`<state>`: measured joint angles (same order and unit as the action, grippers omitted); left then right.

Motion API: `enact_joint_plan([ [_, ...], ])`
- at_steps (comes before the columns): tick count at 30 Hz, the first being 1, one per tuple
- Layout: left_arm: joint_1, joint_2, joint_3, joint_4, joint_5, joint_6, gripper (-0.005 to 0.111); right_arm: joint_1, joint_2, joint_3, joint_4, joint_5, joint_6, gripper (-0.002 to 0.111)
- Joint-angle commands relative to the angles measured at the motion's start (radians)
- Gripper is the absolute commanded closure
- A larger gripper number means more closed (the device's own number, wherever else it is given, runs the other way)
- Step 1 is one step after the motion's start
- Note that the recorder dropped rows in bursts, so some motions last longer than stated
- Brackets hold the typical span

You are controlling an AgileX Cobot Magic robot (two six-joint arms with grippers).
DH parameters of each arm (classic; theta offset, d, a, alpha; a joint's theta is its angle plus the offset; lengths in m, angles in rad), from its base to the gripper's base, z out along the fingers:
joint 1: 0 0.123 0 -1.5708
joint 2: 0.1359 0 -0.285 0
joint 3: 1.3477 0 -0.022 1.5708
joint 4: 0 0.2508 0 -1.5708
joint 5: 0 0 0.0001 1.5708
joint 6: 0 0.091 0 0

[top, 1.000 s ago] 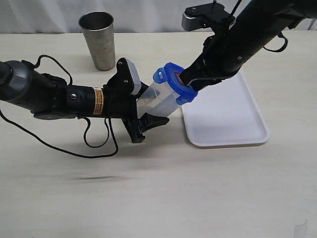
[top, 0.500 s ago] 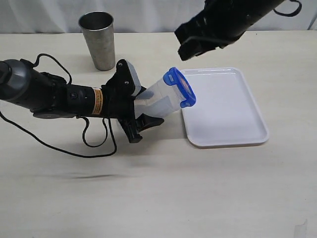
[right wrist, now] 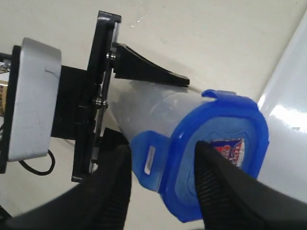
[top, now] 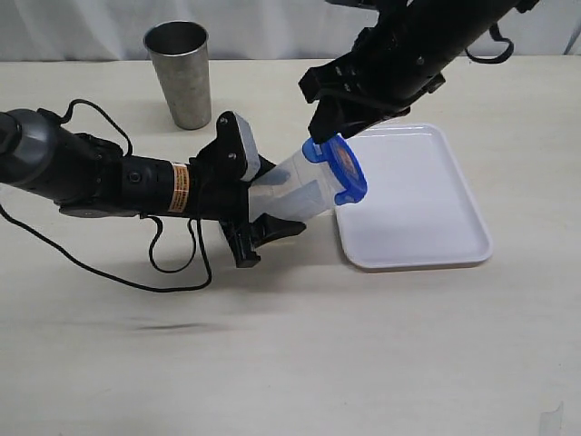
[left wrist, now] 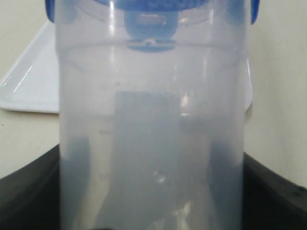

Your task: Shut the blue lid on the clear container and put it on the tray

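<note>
1. We see the left gripper (top: 270, 196) closed on the lower part of the clear container (top: 295, 186), one black finger on each side of its wall
2. The container is tilted, its base in that gripper and its mouth pointing up toward the tray (top: 427, 218)
3. The blue lid (top: 343, 173) sits on the container's mouth, its red-and-white sticker (right wrist: 230, 148) facing outward
4. In the right wrist view we count two clip tabs sticking out from the lid's rim
5. The right gripper (right wrist: 163, 152) hangs just above the lid with its jaws spread wide and nothing clamped between them; one tab lies in the gap and one finger crosses the lid's top beside the sticker
6. In the exterior view the lid overlaps the left rim of the tray; we cannot tell whether they touch
7. The white tray lies flat on the table (top: 290, 363), nothing resting on its surface
8. A grey metal tumbler (top: 182, 73) stands upright behind the left arm, well apart from the container
</note>
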<state>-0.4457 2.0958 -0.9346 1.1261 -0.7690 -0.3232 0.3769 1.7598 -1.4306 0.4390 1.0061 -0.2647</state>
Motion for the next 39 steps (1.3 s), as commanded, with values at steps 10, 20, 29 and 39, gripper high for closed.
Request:
enact_joint_plan([
  [10,-0.007,-0.009,0.001,-0.011,-0.063,0.009,0.107,0.109,0.072,-0.005,-0.258,-0.012,0.133,0.067],
  [20,-0.007,-0.009,0.001,-0.024,-0.082,0.009,0.107,0.162,0.093,-0.005,-0.280,-0.012,0.146,0.077],
  [29,-0.007,-0.009,0.001,-0.028,-0.103,0.009,0.107,0.221,0.127,-0.005,-0.439,-0.020,0.237,0.077],
  [39,-0.007,-0.009,0.001,-0.031,-0.103,0.009,0.107,0.230,0.067,-0.021,-0.439,-0.050,0.198,0.077],
])
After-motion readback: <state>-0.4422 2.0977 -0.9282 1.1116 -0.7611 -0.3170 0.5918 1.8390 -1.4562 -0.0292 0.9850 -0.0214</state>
